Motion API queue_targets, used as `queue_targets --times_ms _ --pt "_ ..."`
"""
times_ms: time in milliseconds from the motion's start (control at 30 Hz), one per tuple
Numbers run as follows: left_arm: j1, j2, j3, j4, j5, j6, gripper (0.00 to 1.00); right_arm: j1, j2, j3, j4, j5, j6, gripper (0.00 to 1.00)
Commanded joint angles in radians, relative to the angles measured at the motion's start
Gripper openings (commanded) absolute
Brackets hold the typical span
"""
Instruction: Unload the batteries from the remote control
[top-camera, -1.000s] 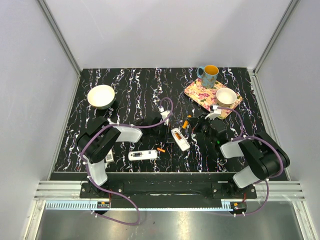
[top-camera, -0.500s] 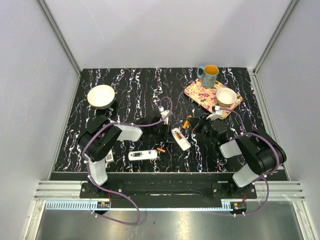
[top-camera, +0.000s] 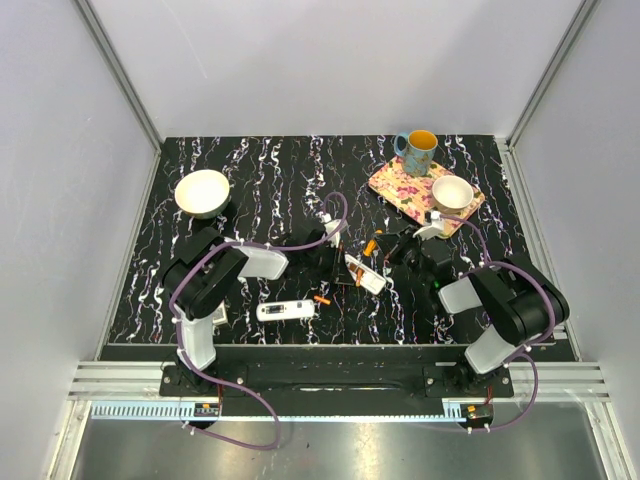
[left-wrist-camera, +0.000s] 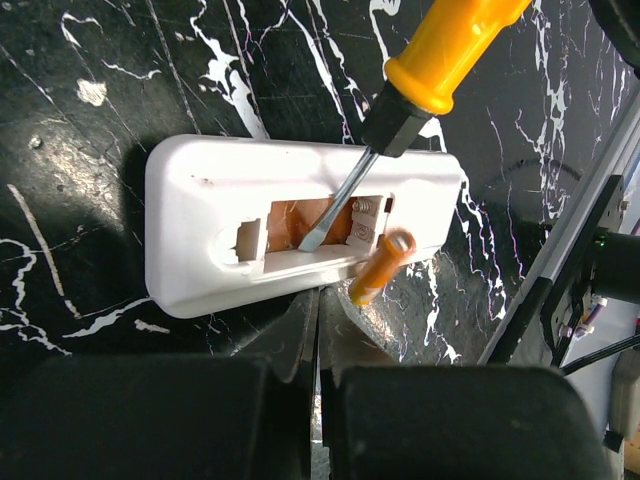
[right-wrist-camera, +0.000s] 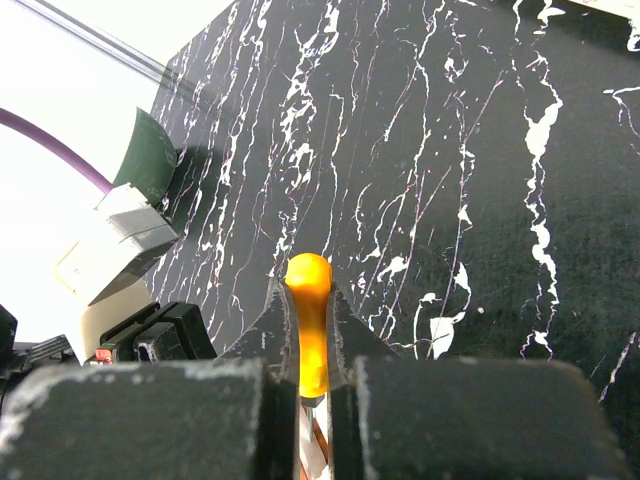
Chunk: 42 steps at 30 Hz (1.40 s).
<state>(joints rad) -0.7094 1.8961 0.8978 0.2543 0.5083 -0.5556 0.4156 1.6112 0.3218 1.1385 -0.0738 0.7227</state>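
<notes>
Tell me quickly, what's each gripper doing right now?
Left gripper: closed, tips by the remote control edge, nothing visibly held.
Right gripper: closed on the orange-handled screwdriver.

Top view: even, bright overhead light, soft shadows, sharp. Left wrist: remote (left-wrist-camera: 200, 190) slightly overexposed, battery (left-wrist-camera: 378, 270) smeared, left fingers (left-wrist-camera: 150, 420) dark, defocused. Right wrist: top-left blown out, right fingers (right-wrist-camera: 130, 420) soft.

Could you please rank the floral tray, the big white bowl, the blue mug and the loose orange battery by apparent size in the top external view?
Largest to smallest:
1. floral tray
2. big white bowl
3. blue mug
4. loose orange battery
</notes>
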Motion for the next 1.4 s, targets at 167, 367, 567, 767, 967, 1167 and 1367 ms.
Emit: queue_targets --times_ms 167,367,567,767,967,1167,1367 --pt "0.008 0.061 0.004 -0.05 -0.09 0.026 0.0 0.015 -0.005 0.022 -0.008 -0.104 0.064 0.0" --pt "0.008 0.028 -0.013 -0.03 -0.091 0.031 0.0 0.015 -0.06 0.028 -0.057 -0.081 0.029 0.0" --pt "0.008 -0.1 -0.051 -0.007 -0.097 0.037 0.29 0.017 -0.195 0.066 -0.17 -0.075 -0.015 0.0" --pt "0.008 -0.238 -0.086 -0.047 -0.143 0.051 0.46 0.015 -0.393 0.095 -0.338 -0.011 -0.08 0.0" --pt "0.011 -0.391 -0.166 -0.07 -0.201 0.054 0.59 0.015 -0.617 0.102 -0.525 0.09 -0.184 0.0" --pt "0.014 -0.593 -0.249 -0.18 -0.322 0.105 0.75 0.015 -0.749 0.123 -0.657 0.129 -0.262 0.0" --pt "0.014 -0.701 -0.25 -0.346 -0.424 0.184 0.81 0.014 -0.72 0.123 -0.66 0.088 -0.272 0.0"
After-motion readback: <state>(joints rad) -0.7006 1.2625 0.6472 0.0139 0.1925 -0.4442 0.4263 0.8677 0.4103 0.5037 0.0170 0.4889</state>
